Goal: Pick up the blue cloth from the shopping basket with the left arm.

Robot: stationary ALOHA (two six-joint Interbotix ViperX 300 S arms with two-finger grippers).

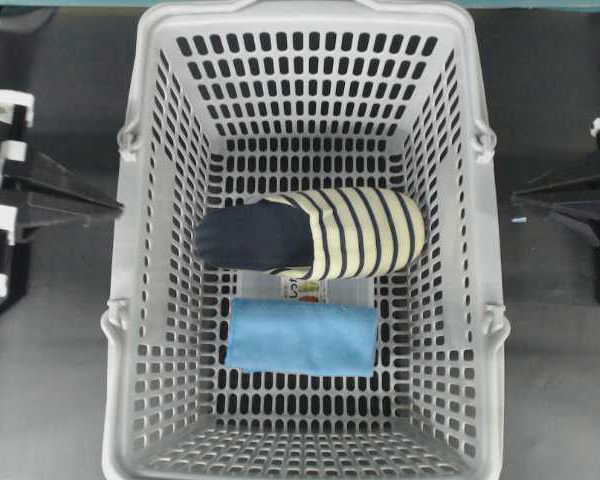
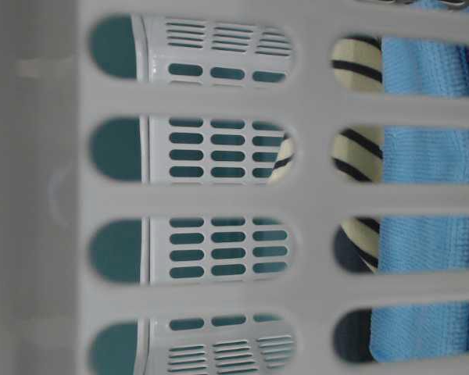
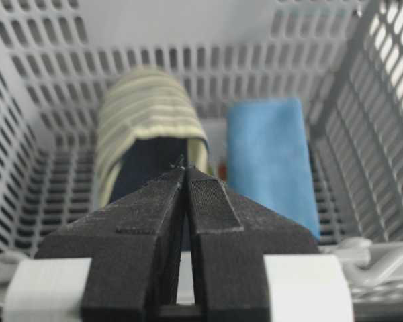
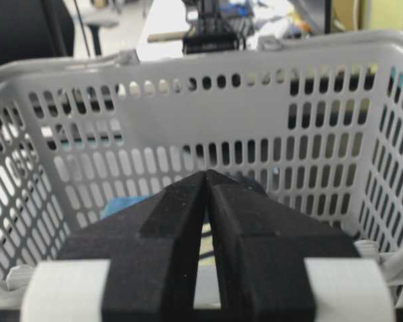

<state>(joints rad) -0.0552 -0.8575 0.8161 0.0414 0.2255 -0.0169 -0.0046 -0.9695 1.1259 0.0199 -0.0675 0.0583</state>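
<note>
Dark tabletop (image 1: 50, 400) under a grey shopping basket (image 1: 310, 30). On its floor, blue cloth (image 1: 302, 338) lying flat, just beside a navy and cream striped fabric roll (image 1: 310, 233). Outside the walls, left gripper (image 1: 115, 208) and right gripper (image 1: 517, 196), each with jaws pressed together, holding nothing.

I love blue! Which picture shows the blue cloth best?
The overhead view: the whole blue cloth lies flat in the shopping basket. The left wrist view shows it slanted, table-level only through slots, right wrist barely a sliver.
</note>
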